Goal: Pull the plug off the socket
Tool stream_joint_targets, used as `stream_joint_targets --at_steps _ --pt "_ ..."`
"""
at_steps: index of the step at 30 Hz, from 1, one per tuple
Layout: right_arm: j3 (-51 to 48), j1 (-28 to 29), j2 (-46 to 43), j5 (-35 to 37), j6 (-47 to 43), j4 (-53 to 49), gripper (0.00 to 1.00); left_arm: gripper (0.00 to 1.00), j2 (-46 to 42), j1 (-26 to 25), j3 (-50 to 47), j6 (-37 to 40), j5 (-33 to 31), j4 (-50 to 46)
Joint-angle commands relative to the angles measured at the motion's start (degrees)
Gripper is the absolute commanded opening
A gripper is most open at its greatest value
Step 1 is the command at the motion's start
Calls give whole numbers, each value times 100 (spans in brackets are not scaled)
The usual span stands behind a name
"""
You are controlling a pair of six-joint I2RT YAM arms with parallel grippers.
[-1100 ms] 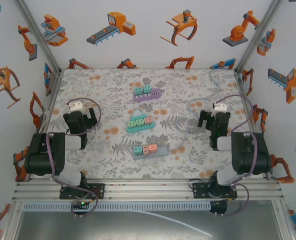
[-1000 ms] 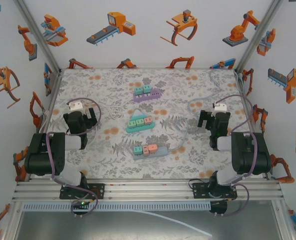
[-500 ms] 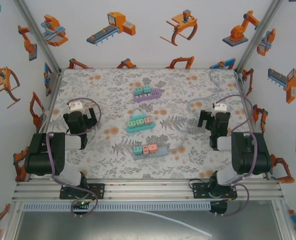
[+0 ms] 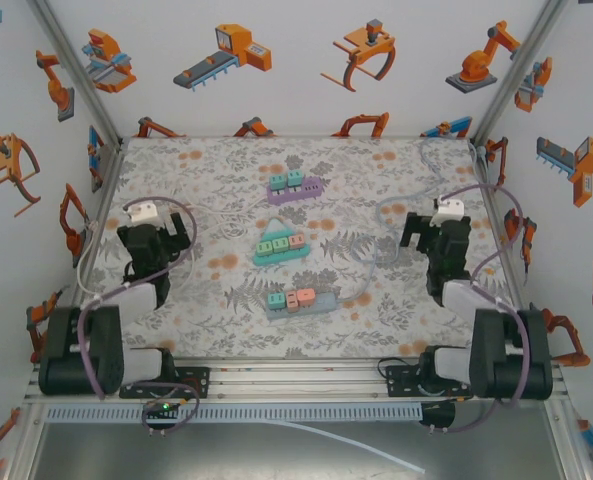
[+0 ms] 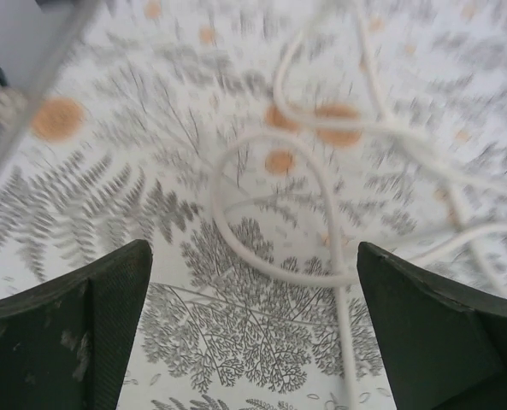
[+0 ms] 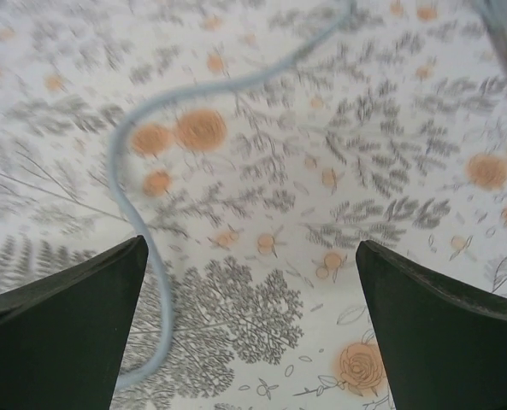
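Observation:
Three socket strips lie mid-table: a purple one (image 4: 294,187) at the back, a teal one (image 4: 280,246) in the middle and a grey-blue one (image 4: 299,300) nearest, each with small teal or pink plugs (image 4: 302,297) seated in it. My left gripper (image 4: 159,231) hovers open at the left, well away from the strips. In the left wrist view the left gripper (image 5: 253,342) stands over a looping white cable (image 5: 270,260). My right gripper (image 4: 428,232) is open at the right. Seen from its wrist, the right gripper (image 6: 249,333) has a grey-blue cable (image 6: 146,282) by its left finger.
A floral cloth (image 4: 216,300) covers the table. White and grey-blue cables (image 4: 376,250) trail from the strips toward both sides. Metal frame posts (image 4: 106,160) and printed walls close in the left, right and back edges.
Both arms have raised their grippers a little. The grippers have hardly shifted across the table. Both stay open; the strips have not moved.

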Motion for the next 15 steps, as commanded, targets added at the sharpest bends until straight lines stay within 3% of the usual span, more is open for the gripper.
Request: stream_joint_targets --at_steps 1,5,8,15 --pt "393 9 -701 -683 248 -869 99 97 -1256 -73 189 -522 -184 -1454" --pt "680 33 -1279 -1613 345 -1366 98 97 -2536 -225 667 -1437 -69 -3255" --pt "1072 108 -1544 -2449 214 -1926 96 97 -3045 -344 1121 -2174 429 -4516" --pt "1802 1109 -1913 -3912 -1351 -3525 96 97 -3547 -779 1435 -2991 2278 -5405"
